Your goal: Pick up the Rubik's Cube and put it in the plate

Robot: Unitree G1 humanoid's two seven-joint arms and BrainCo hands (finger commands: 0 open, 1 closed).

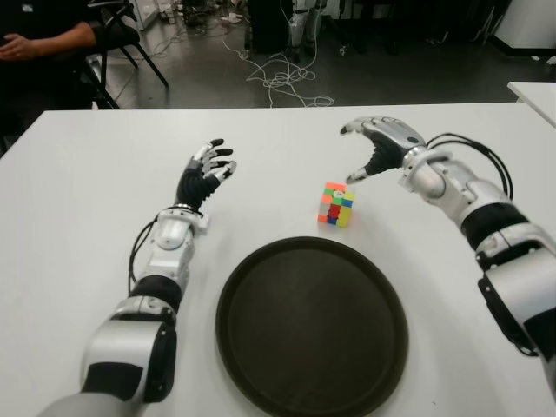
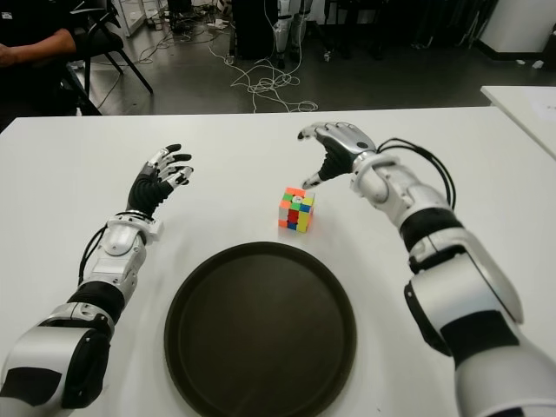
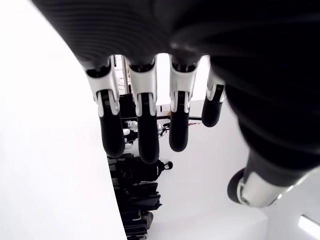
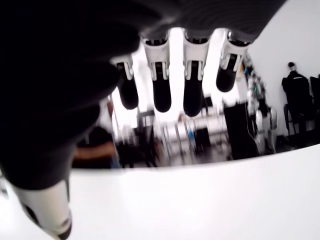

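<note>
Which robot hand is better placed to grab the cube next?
Right. The right robot hand hovers open just behind the cube, on its right side. The left robot hand, also open, is farther off across bare table.

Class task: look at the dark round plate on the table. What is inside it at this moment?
Nothing shows inside the plate; its dark surface is bare. The Rubik's Cube stands on the table behind it, beside the open right robot hand.

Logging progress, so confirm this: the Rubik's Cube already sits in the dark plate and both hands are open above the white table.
Wrong on the cube's place. The left eye view shows the Rubik's Cube on the white table just beyond the dark plate, not in it. The left hand and right hand are open.
</note>
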